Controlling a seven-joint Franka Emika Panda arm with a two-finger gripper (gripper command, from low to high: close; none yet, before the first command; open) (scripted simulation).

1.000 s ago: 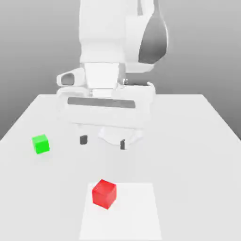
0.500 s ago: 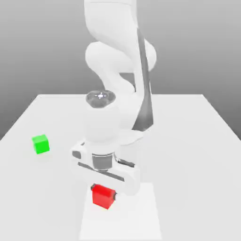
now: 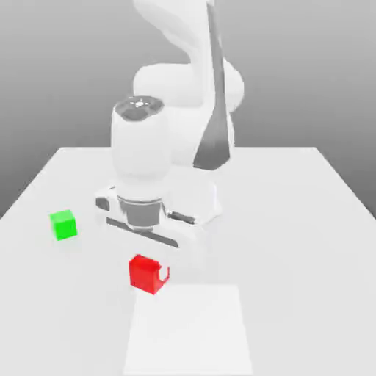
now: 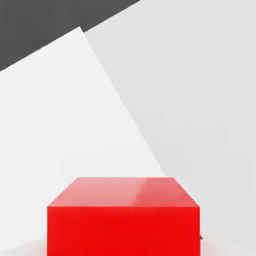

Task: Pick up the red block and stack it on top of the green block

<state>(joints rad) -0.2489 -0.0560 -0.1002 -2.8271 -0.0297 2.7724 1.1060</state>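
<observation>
Nearest to you in the exterior view lies a paler white rectangular patch (image 3: 189,327) on the white counter (image 3: 308,242), running off the lower edge so its near end is cut off. Just beyond its far corner, at about 10 o'clock from the patch's middle, you see the small bright red glossy cube (image 3: 146,273). It sits off the patch and a faint shadow lies under it, though you cannot tell for certain whether it touches the counter. Its faces are plain and shiny. The end effector (image 3: 150,272) is clamped on this red cube: one white fingertip (image 3: 163,274) shows against the cube's side face at 3 o'clock, while the other finger is hidden behind the cube and the hand's body.

In the hand view the red cube (image 4: 123,217) fills the near part of the picture, its front face cut off by the edge, its top face catching a lighter sheen on one half. Behind it you see the pale patch (image 4: 60,125) and the greyer counter (image 4: 200,100).

Farther back, at 10 o'clock from the red cube and well apart from it, the small bright green plain cube (image 3: 63,224) rests on the counter alone. Behind everything rises the white arm (image 3: 176,110), its upper part cut off.
</observation>
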